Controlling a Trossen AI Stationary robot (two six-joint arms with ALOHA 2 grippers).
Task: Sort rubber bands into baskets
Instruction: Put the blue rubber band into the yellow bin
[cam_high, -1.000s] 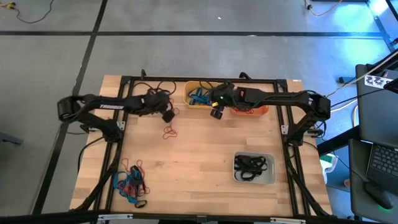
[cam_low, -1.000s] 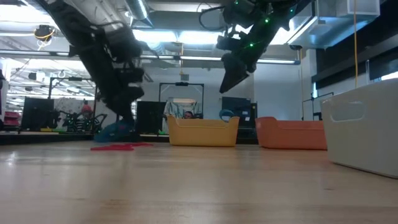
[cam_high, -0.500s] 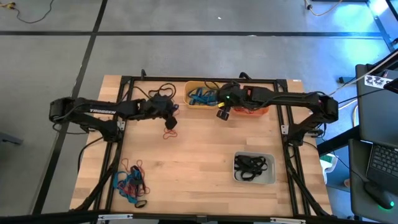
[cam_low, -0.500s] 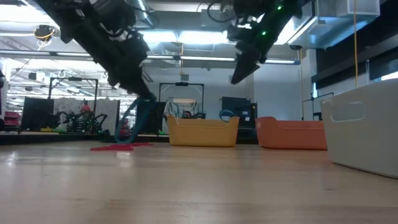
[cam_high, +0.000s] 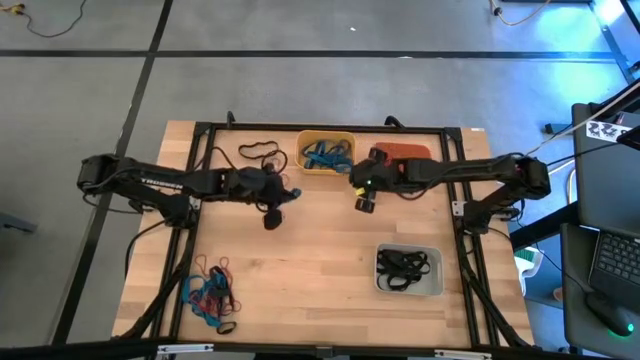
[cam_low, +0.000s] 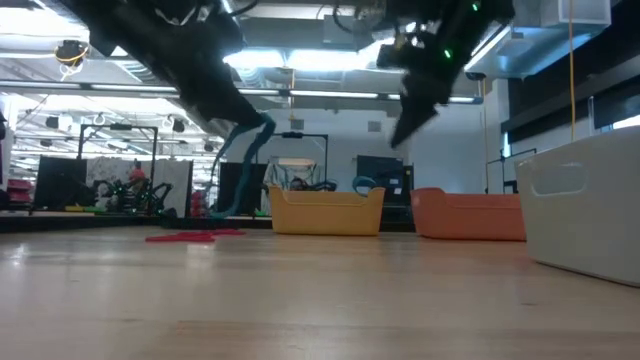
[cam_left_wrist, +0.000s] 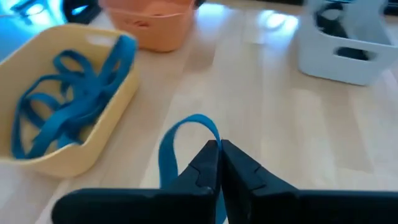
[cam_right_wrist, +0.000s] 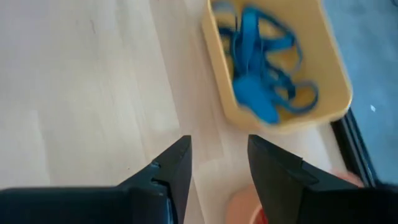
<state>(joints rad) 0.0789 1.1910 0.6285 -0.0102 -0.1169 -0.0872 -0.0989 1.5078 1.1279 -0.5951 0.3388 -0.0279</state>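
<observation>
My left gripper (cam_left_wrist: 220, 146) is shut on a blue rubber band (cam_left_wrist: 177, 134) above the table, just near of the yellow basket (cam_high: 325, 153), which holds several blue bands (cam_left_wrist: 68, 106). In the low view the band (cam_low: 250, 160) hangs clear of the table. My right gripper (cam_right_wrist: 219, 142) is open and empty, above the table (cam_high: 362, 200) in front of the orange basket (cam_high: 405, 155). The pale grey basket (cam_high: 408, 270) holds black bands. Red bands (cam_low: 195, 237) lie on the table. My left gripper pinches one stretch of the blue band's loop (cam_left_wrist: 213, 132) between its two fingertips. The fingers slant down toward the table's right side. The band arches out past the fingertips and hangs slack below them (cam_low: 240, 185), clear of the table.
A mixed pile of blue, red and black bands (cam_high: 210, 295) lies at the table's near left corner. A black loop (cam_high: 258, 152) lies left of the yellow basket. Bare wood lies between the grippers and the grey basket.
My left gripper has gone up from the table and toward the right edge with the blue band, which first trailed down to the table and now hangs clear. My right gripper has moved from beside the yellow basket toward the near edge and a little right.
</observation>
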